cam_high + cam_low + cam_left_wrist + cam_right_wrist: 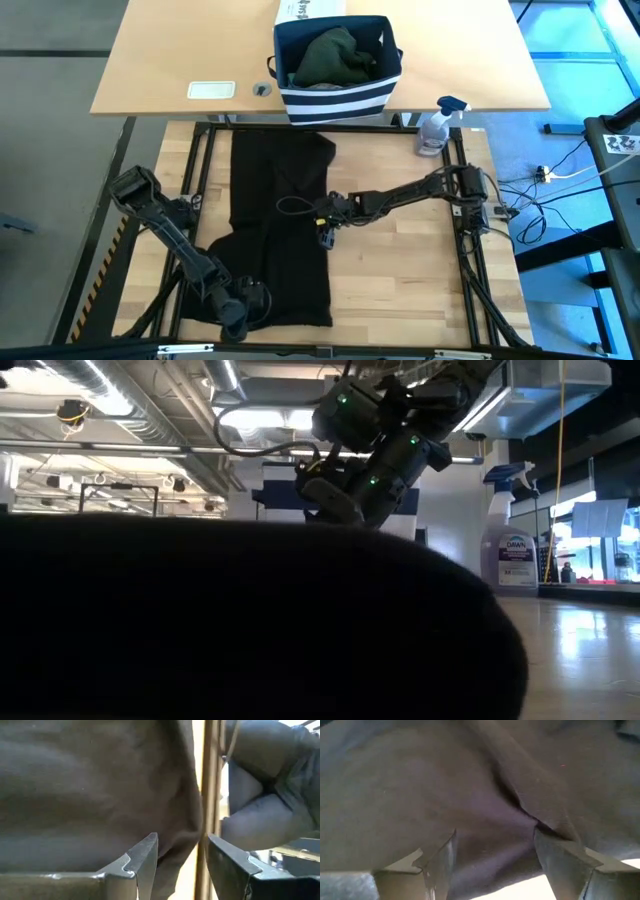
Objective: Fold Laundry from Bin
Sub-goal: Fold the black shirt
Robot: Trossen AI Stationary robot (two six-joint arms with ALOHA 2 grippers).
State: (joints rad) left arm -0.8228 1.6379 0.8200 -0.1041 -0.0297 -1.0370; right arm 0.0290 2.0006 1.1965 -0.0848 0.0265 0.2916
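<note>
High view: black garment spread long on the table, top edge near the bin, which holds green laundry.
High, right arm: right gripper reaches in from the right to the garment's right edge, about mid-length, prob. to take that edge for a fold.
High, left arm: left gripper down over the middle of the cloth's near edge.
High, extras: spray bottle stands right of the bin, clear of the work.
Low view: dark cloth fills the front; right gripper hangs just over it.
Left wrist: jaws apart, cloth edge between them, not pinched yet.
Right wrist: jaws wide, a fold of cloth just ahead, nothing grasped.
</note>
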